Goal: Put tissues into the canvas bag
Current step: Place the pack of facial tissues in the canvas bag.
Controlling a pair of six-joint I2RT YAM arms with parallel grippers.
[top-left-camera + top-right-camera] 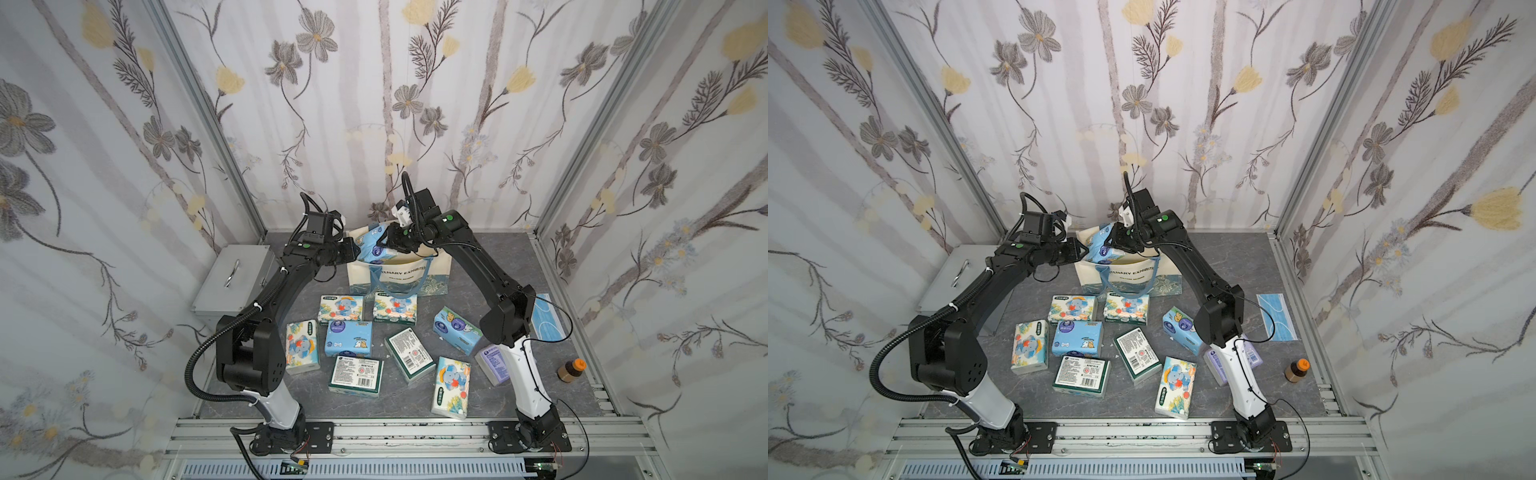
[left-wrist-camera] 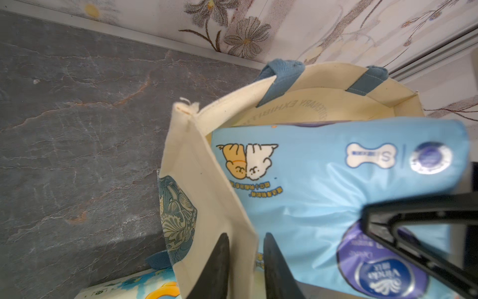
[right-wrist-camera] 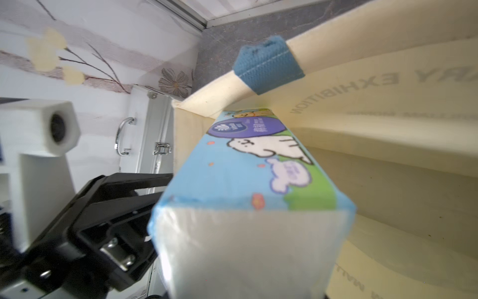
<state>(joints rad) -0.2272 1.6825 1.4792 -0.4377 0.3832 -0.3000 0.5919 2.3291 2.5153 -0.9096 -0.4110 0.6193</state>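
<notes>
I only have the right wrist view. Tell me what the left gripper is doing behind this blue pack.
Observer: The left gripper straddles the canvas bag's side wall, one finger inside, one outside, pinching the fabric.
Operator: Count the packs lying on the table.
Observer: Nine tissue packs lie on the table in front of the bag, in both top views.
Operator: Name any pack my right arm hides.
Observer: A lavender pack lies partly covered by the right arm's white lower link.
</notes>
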